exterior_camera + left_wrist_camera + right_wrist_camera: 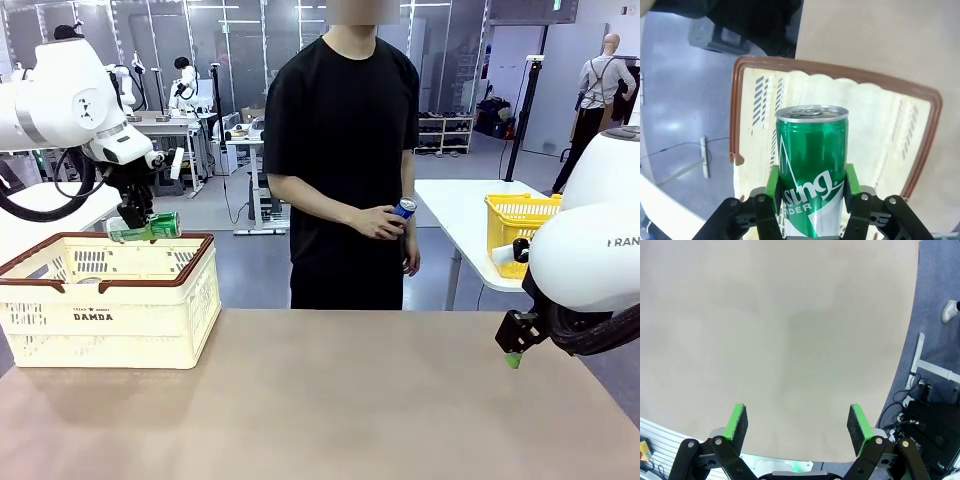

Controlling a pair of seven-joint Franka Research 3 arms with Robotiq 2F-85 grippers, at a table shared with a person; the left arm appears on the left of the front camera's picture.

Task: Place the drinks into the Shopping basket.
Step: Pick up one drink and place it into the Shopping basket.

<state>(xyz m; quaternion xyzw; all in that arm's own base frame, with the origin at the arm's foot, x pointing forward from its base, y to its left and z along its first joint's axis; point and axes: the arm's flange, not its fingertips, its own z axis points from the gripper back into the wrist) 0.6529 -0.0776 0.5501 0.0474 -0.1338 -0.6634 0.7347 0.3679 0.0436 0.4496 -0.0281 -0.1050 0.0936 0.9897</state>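
My left gripper (138, 224) is shut on a green can with white markings (148, 228), holding it sideways just above the cream Shopping basket (105, 318) at the table's left. In the left wrist view the green can (812, 170) sits between the green pads (773, 186), with the basket's slotted inside (875, 130) below it. The person at the far side holds a blue and white can (403, 209) in one hand. My right gripper (797, 422) is open over bare tabletop, and it hangs low at the table's right edge (513, 357).
A brown tabletop (350, 400) stretches from the basket to my right arm. A smaller yellow mesh basket (517, 228) stands on a white table behind at the right. In the right wrist view, the table's edge and floor cables (920, 405) lie at the right.
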